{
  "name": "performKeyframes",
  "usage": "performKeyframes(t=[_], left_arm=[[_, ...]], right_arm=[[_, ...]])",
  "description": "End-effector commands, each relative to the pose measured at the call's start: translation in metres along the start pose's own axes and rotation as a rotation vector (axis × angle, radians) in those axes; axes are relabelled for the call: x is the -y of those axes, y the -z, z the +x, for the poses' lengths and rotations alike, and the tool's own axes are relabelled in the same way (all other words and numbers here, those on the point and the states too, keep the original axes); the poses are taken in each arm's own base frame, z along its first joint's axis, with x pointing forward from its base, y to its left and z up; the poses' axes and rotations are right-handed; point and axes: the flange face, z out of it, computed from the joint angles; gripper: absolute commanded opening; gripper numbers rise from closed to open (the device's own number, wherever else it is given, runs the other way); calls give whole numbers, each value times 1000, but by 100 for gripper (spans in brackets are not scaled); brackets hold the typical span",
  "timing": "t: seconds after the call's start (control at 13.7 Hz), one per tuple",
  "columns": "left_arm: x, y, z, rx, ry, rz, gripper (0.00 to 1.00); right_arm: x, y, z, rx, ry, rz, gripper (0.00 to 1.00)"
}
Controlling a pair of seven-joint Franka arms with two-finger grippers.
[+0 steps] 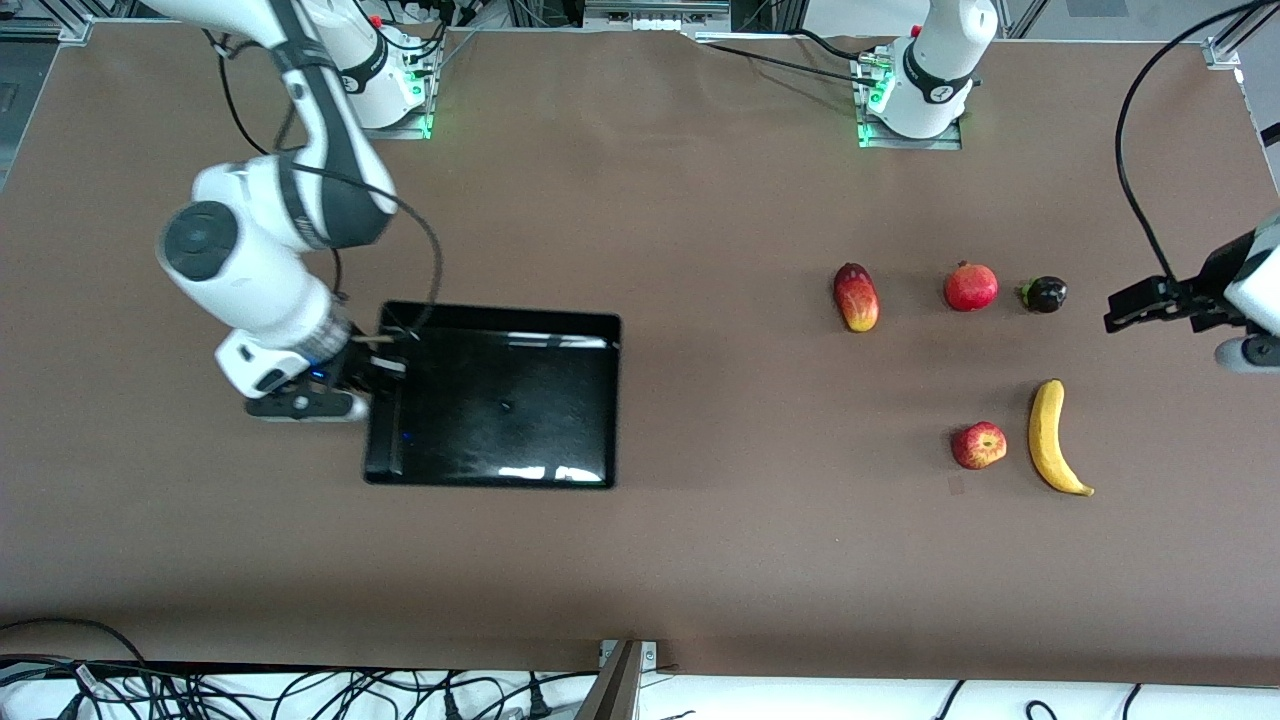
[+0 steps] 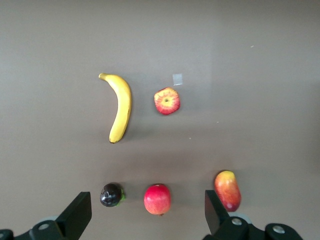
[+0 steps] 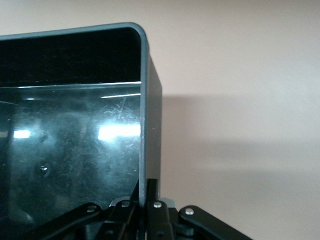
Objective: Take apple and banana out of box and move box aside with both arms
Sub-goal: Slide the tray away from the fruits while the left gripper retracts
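While clamped, right gripper (image 1: 385, 365) on box (image 1: 500, 400)

— Colours on the table (image 1: 640, 560)?
— Plain matte brown. My box (image 1: 500, 400) is glossy black with white glare streaks.
— Fruits?
— Apple (image 1: 979, 445): red, yellow-streaked. Banana (image 1: 1052, 438): yellow, dark tips. Mango (image 1: 856, 297): red fading to yellow. Pomegranate (image 1: 971, 287): solid red. One small dark purple fruit (image 1: 1044, 294) with a green stem.
— Your arms?
— White, black joints.
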Motion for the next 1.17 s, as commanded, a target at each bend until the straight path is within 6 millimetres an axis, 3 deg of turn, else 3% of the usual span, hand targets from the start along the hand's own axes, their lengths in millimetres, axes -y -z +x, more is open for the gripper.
performKeyframes(t=[0.0, 0.22, 0.36, 0.58, 1.09], left_arm=[[-21, 29, -21, -28, 12, -19, 100], [-29, 44, -28, -51, 47, -16, 100], [-31, 49, -31, -58, 50, -17, 100], [-32, 57, -36, -67, 47, -18, 100], [-50, 56, -35, -72, 90, -10, 100]], right_arm=[[-103, -7, -42, 34, 17, 112, 0], [-174, -36, -65, 53, 80, 96, 0], [-201, -52, -75, 47, 113, 69, 0], [-210, -77, -94, 1, 99, 15, 0], [-209, -82, -101, 20, 50, 23, 0]])
